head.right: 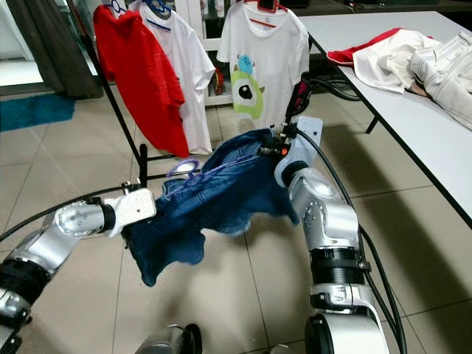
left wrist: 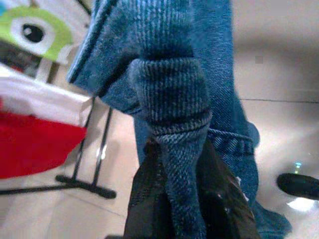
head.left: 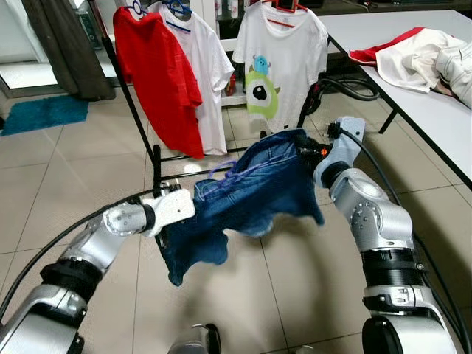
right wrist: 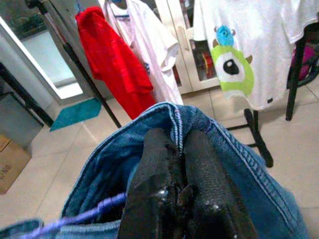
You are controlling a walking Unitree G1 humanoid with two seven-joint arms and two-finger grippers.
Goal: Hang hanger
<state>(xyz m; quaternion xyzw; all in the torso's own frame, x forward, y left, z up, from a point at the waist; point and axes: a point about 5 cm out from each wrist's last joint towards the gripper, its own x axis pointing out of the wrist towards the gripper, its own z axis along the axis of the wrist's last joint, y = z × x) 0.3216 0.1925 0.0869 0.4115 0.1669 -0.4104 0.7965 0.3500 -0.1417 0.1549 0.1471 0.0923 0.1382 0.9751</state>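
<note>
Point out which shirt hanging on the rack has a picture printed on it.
The white T-shirt on the red hanger, with the green one-eyed monster print; the red shirt and other white shirt show none.

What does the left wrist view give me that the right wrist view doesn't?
Left wrist only: the left hand shut on a bunched fold of the denim garment, and a dark object on the floor. Right wrist only: the right hand pinching the denim's seamed edge, a purple hanger, a cardboard box. Both: the denim, red shirt, monster T-shirt.
</note>
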